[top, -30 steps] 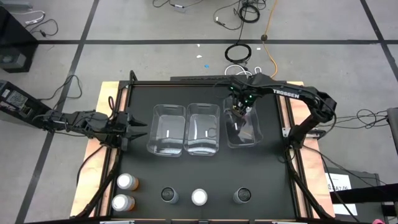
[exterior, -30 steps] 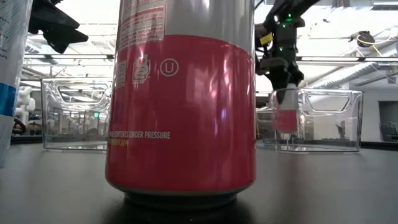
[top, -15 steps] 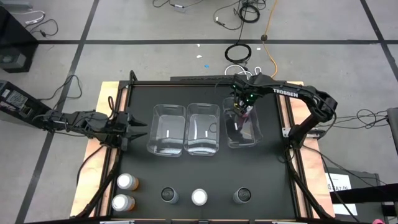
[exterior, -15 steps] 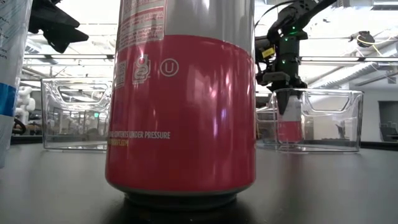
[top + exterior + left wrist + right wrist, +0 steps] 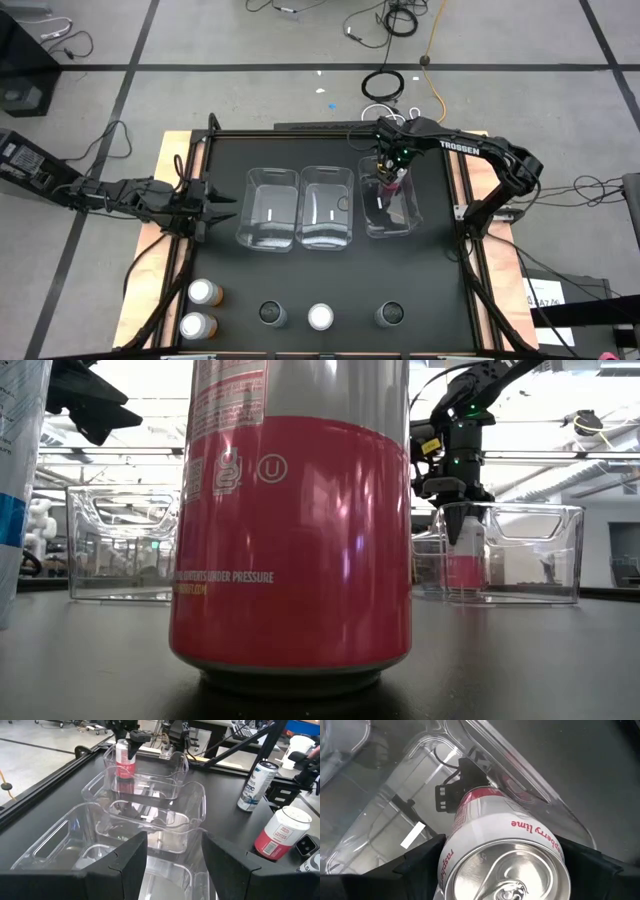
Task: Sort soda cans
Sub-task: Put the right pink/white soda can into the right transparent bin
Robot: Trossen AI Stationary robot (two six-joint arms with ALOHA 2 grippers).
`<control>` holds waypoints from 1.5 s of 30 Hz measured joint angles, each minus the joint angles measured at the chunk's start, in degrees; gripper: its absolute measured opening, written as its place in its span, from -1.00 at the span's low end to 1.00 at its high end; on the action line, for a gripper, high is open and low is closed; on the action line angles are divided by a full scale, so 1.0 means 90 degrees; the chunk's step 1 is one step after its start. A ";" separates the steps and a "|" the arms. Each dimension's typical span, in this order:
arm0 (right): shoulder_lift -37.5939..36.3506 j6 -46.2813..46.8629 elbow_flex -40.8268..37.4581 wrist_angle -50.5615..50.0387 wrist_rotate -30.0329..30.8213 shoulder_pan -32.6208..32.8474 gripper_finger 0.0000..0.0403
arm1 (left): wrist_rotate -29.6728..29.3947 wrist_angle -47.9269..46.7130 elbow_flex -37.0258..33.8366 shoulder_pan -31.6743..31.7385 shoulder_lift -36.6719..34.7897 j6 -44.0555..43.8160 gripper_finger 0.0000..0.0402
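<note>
Black matting covers the table [image 5: 440, 270], which is framed in pale wood and stands on a grey tiled floor [image 5: 250, 40] strewn with cables. Three clear rectangular plastic bins [image 5: 300, 207] sit in a row. The right hand [image 5: 392, 181] hangs over the rightmost bin [image 5: 410, 222], fingers spread either side of an upright pink soda can [image 5: 462, 560] standing inside it. The left hand [image 5: 222, 207] waits beside the leftmost bin, fingers partly apart, holding nothing. Five more cans [image 5: 320, 316] line the table's near edge.

Overhead, table-level and two wrist cameras, all sharing the right-hand bin [image 5: 390, 208].
</note>
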 joint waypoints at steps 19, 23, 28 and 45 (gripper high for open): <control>0.0001 0.0013 0.0000 -0.0065 0.0021 0.0002 0.64 | 0.0000 -0.0002 0.0000 -0.0001 0.0000 0.0001 -0.01; 0.0001 0.0010 0.0000 -0.0065 0.0021 0.0002 0.64 | 0.0000 -0.0002 0.0000 0.0000 0.0000 0.0002 -0.01; 0.0002 0.0009 0.0000 -0.0073 0.0021 0.0002 0.64 | 0.0001 -0.0002 0.0000 -0.0001 0.0000 0.0001 -0.01; 0.0002 0.0008 0.0002 -0.0154 0.0031 0.0002 0.64 | 0.0002 -0.0002 0.0002 0.0000 0.0000 0.0002 -0.01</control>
